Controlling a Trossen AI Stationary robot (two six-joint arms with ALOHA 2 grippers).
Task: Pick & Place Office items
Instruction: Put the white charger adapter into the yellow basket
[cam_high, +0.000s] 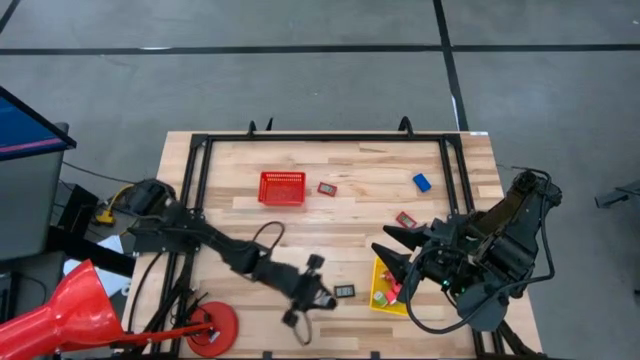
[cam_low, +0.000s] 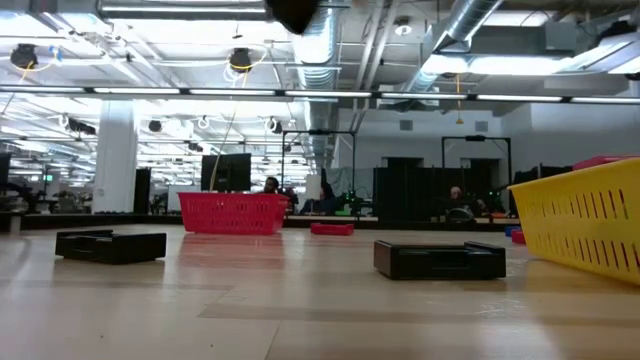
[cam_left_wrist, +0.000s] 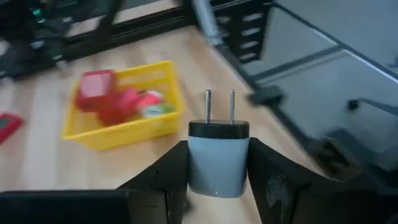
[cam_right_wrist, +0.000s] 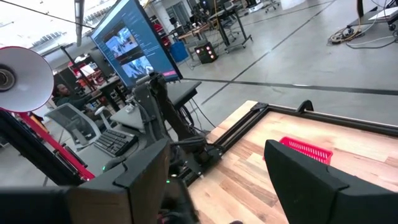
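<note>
High view: left gripper (cam_high: 315, 290) near the desk's front edge, beside a dark flat piece (cam_high: 344, 291). Right gripper (cam_high: 395, 255) over the yellow bin (cam_high: 377, 300) at the front right, waiting. One red basket (cam_high: 282, 187) toward the back; three more loose items counted: red (cam_high: 327, 187), blue (cam_high: 421, 182), red-framed (cam_high: 405, 219).

Low view: two dark flat pieces (cam_low: 440, 259) on the desk.

Left wrist view: fingers (cam_left_wrist: 168, 177) pinching one pale plug adapter (cam_left_wrist: 218, 158), prongs forward, aimed at the bin, probably for a drop there.

Right wrist view: fingers (cam_right_wrist: 311, 177) spread, nothing between.
</note>
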